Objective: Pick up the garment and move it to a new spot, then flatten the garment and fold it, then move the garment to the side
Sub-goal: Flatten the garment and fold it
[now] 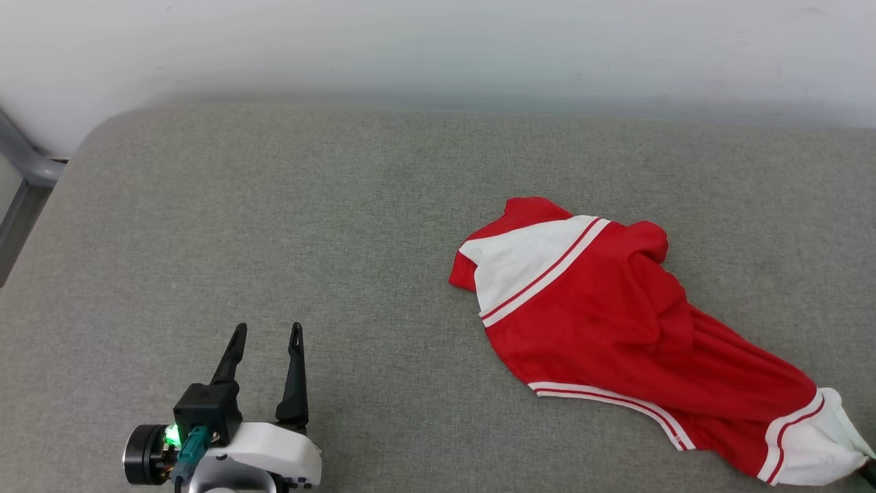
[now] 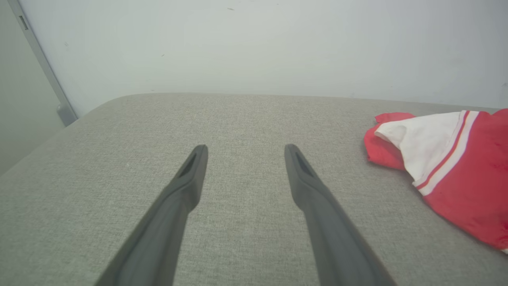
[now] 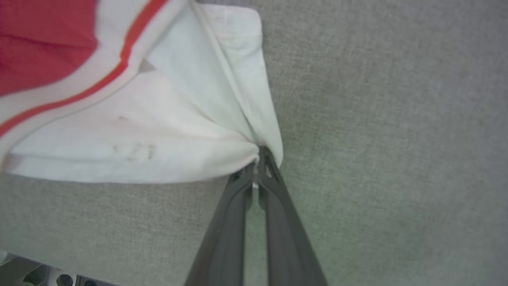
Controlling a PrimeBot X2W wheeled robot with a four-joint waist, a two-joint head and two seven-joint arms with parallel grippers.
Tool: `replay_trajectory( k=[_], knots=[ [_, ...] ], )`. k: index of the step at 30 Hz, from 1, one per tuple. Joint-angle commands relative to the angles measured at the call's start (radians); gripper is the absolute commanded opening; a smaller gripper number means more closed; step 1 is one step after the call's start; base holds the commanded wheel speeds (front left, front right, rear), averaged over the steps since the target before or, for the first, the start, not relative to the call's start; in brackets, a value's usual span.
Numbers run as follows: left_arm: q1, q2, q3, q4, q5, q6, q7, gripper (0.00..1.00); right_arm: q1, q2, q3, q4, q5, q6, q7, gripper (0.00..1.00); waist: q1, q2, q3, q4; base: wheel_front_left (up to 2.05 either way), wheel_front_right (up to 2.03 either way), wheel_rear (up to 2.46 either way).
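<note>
The garment (image 1: 602, 322) is a red shirt with white sleeves and red-white striped trim, lying crumpled on the right half of a grey padded surface (image 1: 308, 226). Its lettering is hidden. In the right wrist view my right gripper (image 3: 258, 157) is shut on the edge of a white sleeve (image 3: 166, 131) of the garment. That sleeve lies at the lower right corner of the head view. My left gripper (image 1: 267, 335) stands open over bare grey fabric at the lower left, well apart from the garment (image 2: 448, 167). Nothing sits between its fingers (image 2: 190, 174).
A pale wall (image 1: 438, 48) runs behind the grey surface. A grey metal frame (image 1: 24, 178) stands past the surface's rounded far left corner. The left and middle of the surface are bare fabric.
</note>
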Motion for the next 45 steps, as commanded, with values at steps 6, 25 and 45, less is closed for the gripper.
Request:
replay_trajectory(
  k=[6, 25, 45],
  knots=[
    [0.016, -0.001, 0.014, 0.011, 0.007, 0.002, -0.003, 1.0, -0.017, 0.069, -0.054, 0.021, -0.042, 0.0, -0.148, 1.0, 0.0, 0.0, -0.031, -0.018, 0.0, 0.0, 0.0],
    [0.039, 0.006, 0.036, -0.011, 0.041, -0.02, -0.003, 1.0, 0.157, 0.27, -0.58, -0.404, -0.382, -0.001, -0.362, 1.0, 0.0, 0.0, -0.125, -0.096, 0.0, 0.0, 0.0],
    [-0.275, 0.102, -0.105, 0.079, 0.008, -0.114, 0.007, 1.0, 0.266, 0.75, -0.56, -0.564, -0.686, 0.0, -0.537, 1.0, 0.0, 0.0, -0.103, -0.091, 0.0, 0.0, 0.0]
  ],
)
